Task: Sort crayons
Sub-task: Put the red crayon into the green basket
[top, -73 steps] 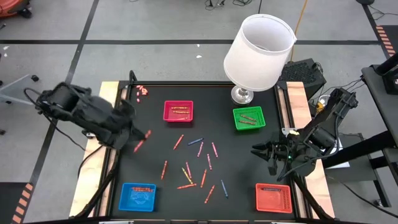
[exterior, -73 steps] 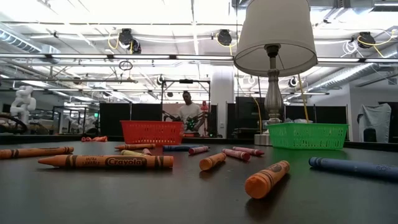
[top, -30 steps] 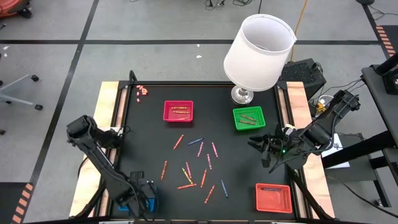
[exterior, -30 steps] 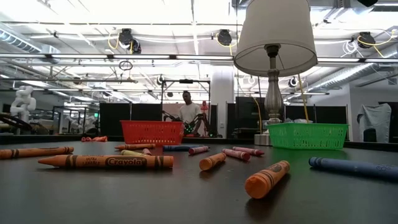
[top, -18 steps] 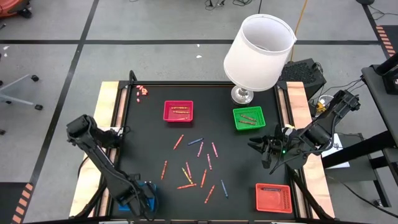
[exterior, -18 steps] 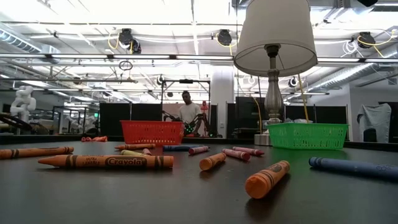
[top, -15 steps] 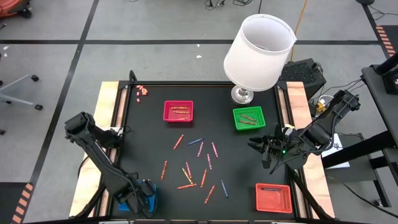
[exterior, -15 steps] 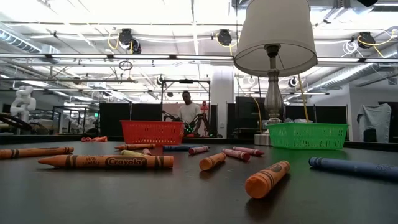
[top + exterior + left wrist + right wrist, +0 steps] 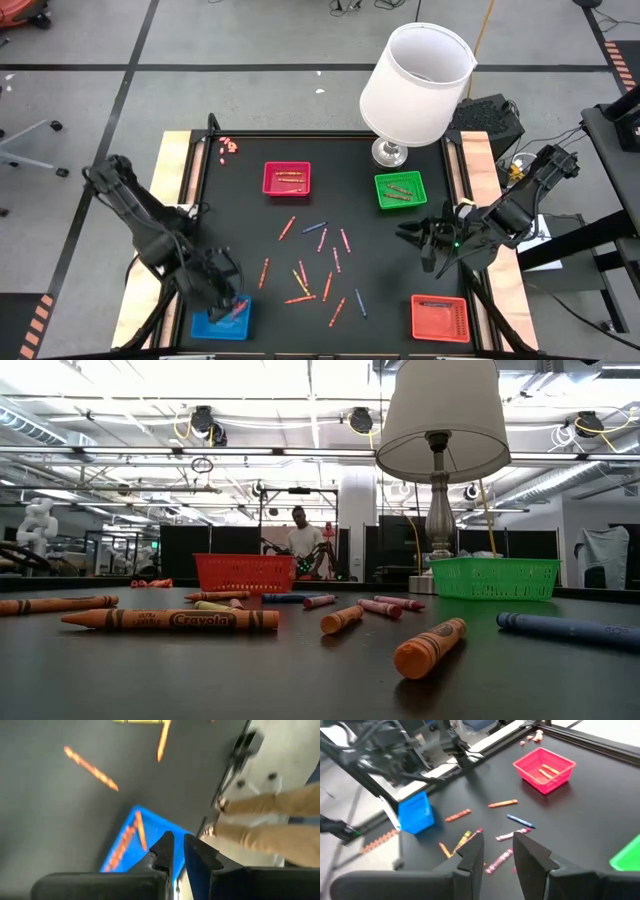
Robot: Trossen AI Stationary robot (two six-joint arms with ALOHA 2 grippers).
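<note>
Several crayons (image 9: 318,262) lie loose on the black mat's middle; in the low view they lie flat, an orange one (image 9: 170,620) nearest. The blue tray (image 9: 214,322) at the near left holds orange crayons (image 9: 125,842). My left gripper (image 9: 230,298) (image 9: 179,851) hangs above that tray, pointing steeply down, with a narrow gap and nothing between its fingers. At the mat's right side, my right gripper (image 9: 412,242) (image 9: 497,847) waits raised, open and empty, pointing toward the loose crayons.
A pink-red tray (image 9: 287,178) and a green tray (image 9: 400,190) with crayons stand at the far side, and a red tray (image 9: 440,317) sits at the near right. A white-shaded lamp (image 9: 415,75) stands by the green tray. Small pink bits (image 9: 230,146) lie at the far left corner.
My left gripper has risen from low over the blue tray and drawn a little toward the far edge, rolling as it went; its fingers stay as they were. The crayons in the tray lie still.
</note>
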